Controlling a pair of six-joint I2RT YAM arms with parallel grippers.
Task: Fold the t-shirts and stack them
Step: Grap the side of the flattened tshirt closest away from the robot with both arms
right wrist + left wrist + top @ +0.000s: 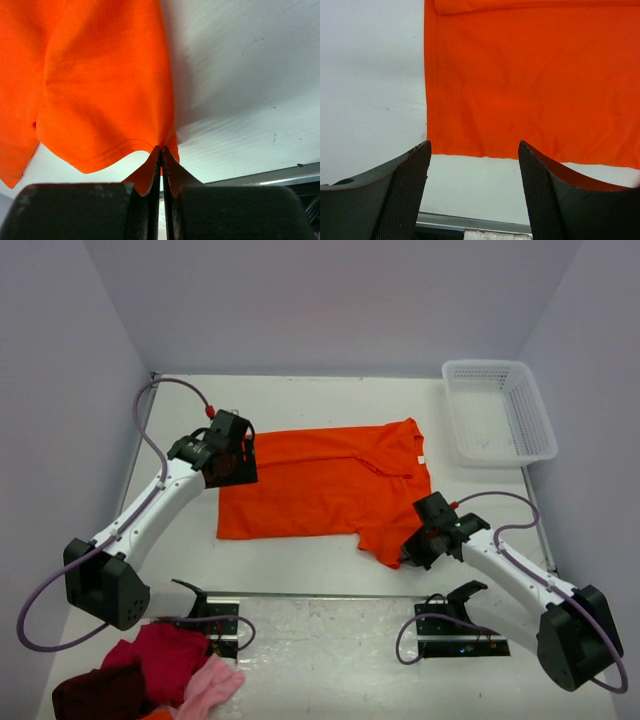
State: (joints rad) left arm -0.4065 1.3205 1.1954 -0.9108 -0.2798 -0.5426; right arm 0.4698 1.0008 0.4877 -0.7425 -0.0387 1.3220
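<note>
Orange t-shirt (pixel 320 485) sleeve is pinched by R gripper (pixel 161 162); L gripper (pixel 475 150) is held spread. White basket (pixel 497 412) far-right and red clothes pile (pixel 160 670) near-left are seen, the basket on white table (pixel 300 400), the pile off its near edge.

left arm (pixel 150 508), right arm (pixel 510 570): white links, black joints | cables (pixel 180 381): lilac | jaws: black, mesh-textured

Left hand (pixel 474 147) with fingers well apart, right hand (pixel 161 150) fingers tight together

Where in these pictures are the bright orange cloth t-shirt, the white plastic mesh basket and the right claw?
Bright orange cloth t-shirt (pixel 320 485): top external view, middle of its body.
White plastic mesh basket (pixel 541 408): top external view, its right rim.
Right claw (pixel 162 152): right wrist view, between its shut fingertips.
</note>
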